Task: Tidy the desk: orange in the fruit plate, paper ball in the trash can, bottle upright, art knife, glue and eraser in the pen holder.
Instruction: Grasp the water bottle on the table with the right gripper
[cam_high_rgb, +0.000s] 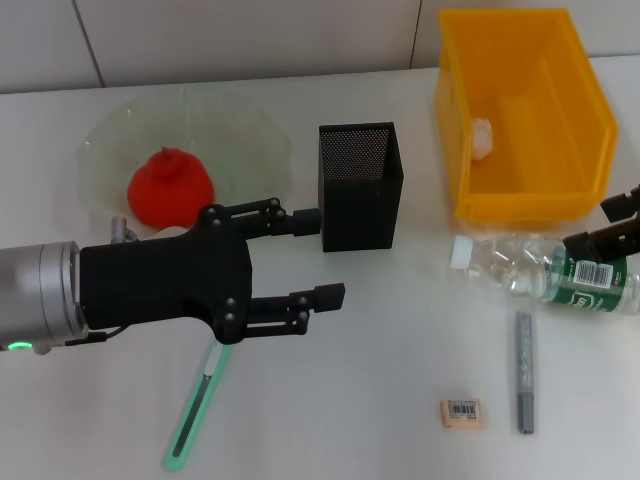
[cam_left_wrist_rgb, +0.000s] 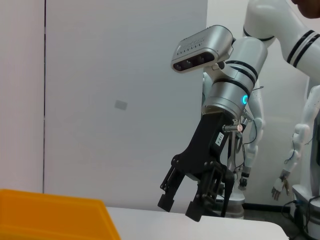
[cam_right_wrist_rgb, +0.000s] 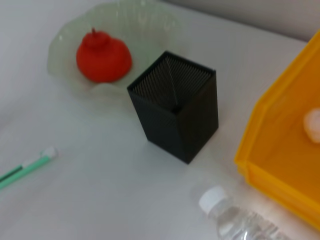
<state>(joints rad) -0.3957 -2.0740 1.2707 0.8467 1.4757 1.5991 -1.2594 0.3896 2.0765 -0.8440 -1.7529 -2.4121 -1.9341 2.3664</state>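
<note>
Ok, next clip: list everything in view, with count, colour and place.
orange: one, red-orange, in the fruit plate
fruit plate: one, pale green glass, far left
pen holder: one, black mesh, centre
trash can: one, yellow bin, far right
paper ball: one, white, inside trash can
bottle: one, clear, green label, lying down, right
glue: one, grey, near right
eraser: one, beige, beside glue
art knife: one, green, near left
left gripper: black, fingers open, beside pen holder
right gripper: black, right edge by bottle

Robotics lab, from what I see. Plain white tabletop (cam_high_rgb: 380, 330) against bare white wall panels. Behind my right arm (cam_left_wrist_rgb: 227, 85), near the far wall, other white humanoid robots (cam_left_wrist_rgb: 305, 115) stand parked. Yellow parts bin (cam_high_rgb: 522, 115) on the tabletop.
</note>
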